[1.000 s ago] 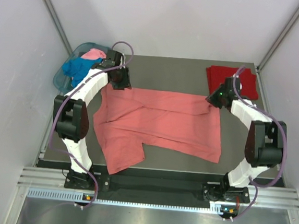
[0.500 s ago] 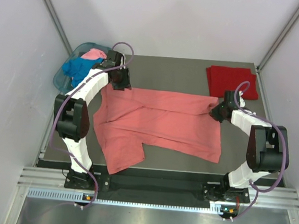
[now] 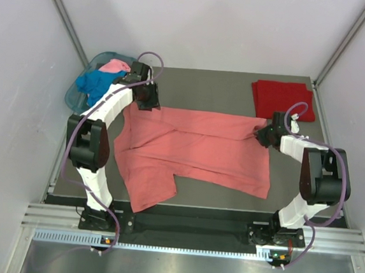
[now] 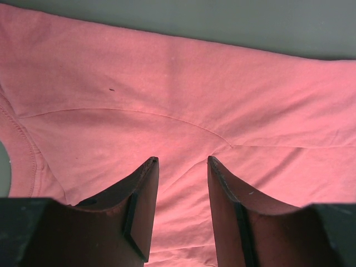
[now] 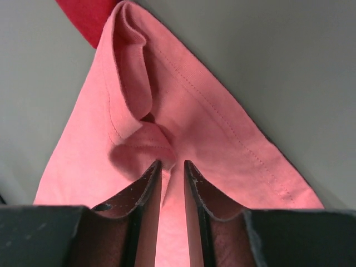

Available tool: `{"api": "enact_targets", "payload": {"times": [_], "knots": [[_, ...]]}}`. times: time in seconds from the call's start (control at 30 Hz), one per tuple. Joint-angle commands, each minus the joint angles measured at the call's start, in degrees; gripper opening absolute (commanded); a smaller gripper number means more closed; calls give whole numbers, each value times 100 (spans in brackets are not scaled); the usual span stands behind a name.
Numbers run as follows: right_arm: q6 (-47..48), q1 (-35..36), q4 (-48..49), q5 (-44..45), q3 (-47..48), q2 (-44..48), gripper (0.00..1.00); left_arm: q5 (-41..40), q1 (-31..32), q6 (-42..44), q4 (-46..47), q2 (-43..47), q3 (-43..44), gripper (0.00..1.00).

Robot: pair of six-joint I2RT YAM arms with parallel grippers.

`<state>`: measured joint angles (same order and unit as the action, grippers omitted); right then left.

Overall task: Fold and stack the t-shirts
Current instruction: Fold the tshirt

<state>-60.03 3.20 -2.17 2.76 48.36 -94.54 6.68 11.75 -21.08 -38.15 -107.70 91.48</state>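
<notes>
The salmon-coral t-shirt (image 3: 194, 147) lies spread across the grey table, one sleeve hanging toward the near edge. My left gripper (image 3: 148, 101) is at its far left corner; in the left wrist view my left gripper (image 4: 182, 160) is open, jaws apart just over the flat cloth (image 4: 167, 83). My right gripper (image 3: 262, 134) is at the far right corner; in the right wrist view my right gripper (image 5: 172, 162) is nearly closed with a bunched fold of the shirt (image 5: 211, 128) between the jaws. The dark red t-shirt (image 3: 283, 99) lies folded at the back right.
A teal plastic basket (image 3: 71, 95) at the back left holds the bright blue t-shirt (image 3: 91, 82) and the light pink t-shirt (image 3: 115, 65). A corner of the dark red shirt (image 5: 83, 16) shows just beyond the salmon hem. Grey walls stand close on both sides.
My right gripper has come down from near the dark red shirt onto the salmon shirt's far right corner, and the cloth there is now bunched. The left arm has not moved.
</notes>
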Motion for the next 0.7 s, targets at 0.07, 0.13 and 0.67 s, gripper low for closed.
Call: {"api": "enact_targets", "payload": {"times": [0.07, 0.13, 0.67], "knots": [[-298, -30, 568, 23, 33, -214, 25, 27, -6, -28, 115, -119, 124, 45], [-325, -30, 639, 66, -2, -231, 25, 27, 3, -28, 106, -120, 142, 45], [2565, 58, -2409, 1446, 1579, 226, 0, -1712, 3, -177, 1, -1631, 493, 46]]}}
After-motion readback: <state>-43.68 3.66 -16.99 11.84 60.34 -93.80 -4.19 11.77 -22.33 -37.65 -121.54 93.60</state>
